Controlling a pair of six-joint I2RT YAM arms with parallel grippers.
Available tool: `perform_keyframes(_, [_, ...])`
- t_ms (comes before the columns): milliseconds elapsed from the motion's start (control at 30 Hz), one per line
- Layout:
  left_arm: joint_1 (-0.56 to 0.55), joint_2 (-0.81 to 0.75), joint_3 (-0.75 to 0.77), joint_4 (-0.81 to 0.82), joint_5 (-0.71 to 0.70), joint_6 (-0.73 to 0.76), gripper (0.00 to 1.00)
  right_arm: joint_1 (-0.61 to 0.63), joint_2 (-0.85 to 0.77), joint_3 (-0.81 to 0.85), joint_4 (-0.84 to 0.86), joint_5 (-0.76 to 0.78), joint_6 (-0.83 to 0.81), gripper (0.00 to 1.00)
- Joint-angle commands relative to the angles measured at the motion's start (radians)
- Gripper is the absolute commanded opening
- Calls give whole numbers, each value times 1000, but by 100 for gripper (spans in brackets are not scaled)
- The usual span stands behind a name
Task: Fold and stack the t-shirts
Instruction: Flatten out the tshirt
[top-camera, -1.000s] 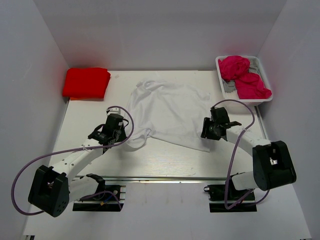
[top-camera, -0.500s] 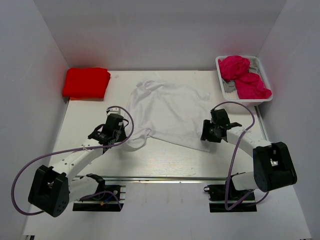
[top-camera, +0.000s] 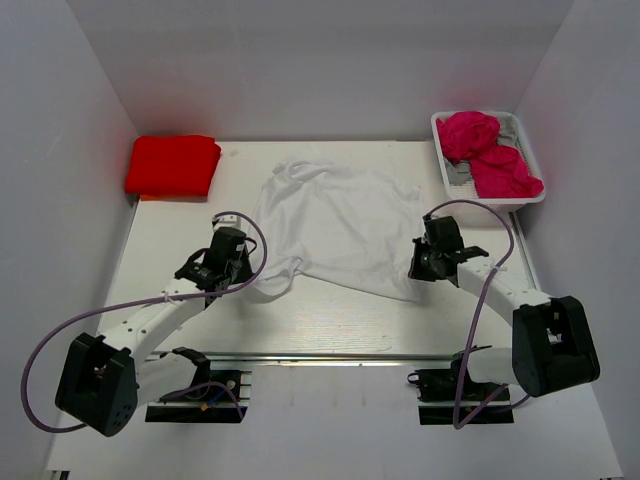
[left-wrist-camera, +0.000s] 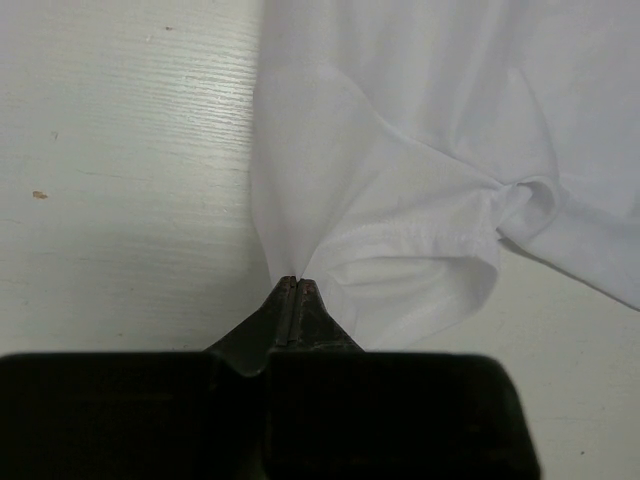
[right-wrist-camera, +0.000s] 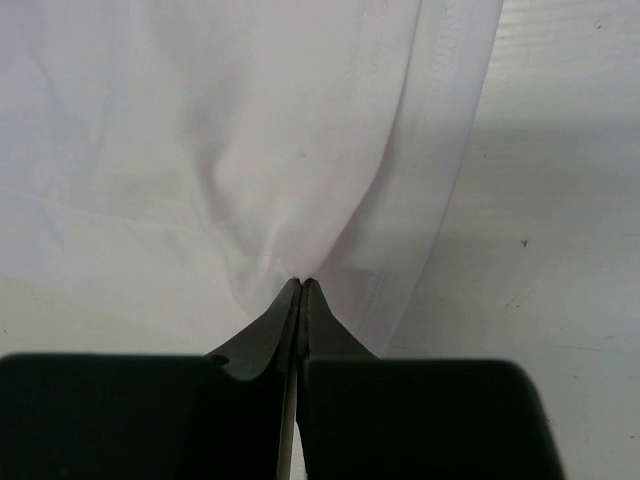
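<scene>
A white t-shirt (top-camera: 335, 225) lies spread and rumpled in the middle of the table. My left gripper (top-camera: 247, 270) is shut on a pinch of its near left edge; the left wrist view shows the white t-shirt (left-wrist-camera: 400, 180) rising from the closed tips (left-wrist-camera: 296, 284). My right gripper (top-camera: 415, 270) is shut on the near right hem, and in the right wrist view the white t-shirt (right-wrist-camera: 250, 150) puckers at the closed tips (right-wrist-camera: 303, 284). A folded red t-shirt (top-camera: 172, 165) lies at the far left. Crumpled magenta-pink t-shirts (top-camera: 485, 150) fill the basket.
A white wire basket (top-camera: 527, 197) stands at the far right corner against the right wall. White walls close in the table on three sides. Purple cables loop from both arms over the near part of the table (top-camera: 330, 320).
The right gripper has shut on the shirt's right hem, having been open half a second ago, and shifted slightly to the right. The left arm has stayed put.
</scene>
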Motion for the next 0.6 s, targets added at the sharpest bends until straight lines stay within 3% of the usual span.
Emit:
perform_keyframes(0, [4, -33, 13, 2, -9, -2, 0, 1, -49, -16, 17, 38, 3, 0])
perform_keyframes(333, [4, -106, 140, 0, -79, 16, 0, -2, -274, 33, 32, 191, 32, 0])
perform_keyframes(567, [4, -146, 346, -61, -298, 47, 0, -2, -415, 143, 72, 401, 29, 0])
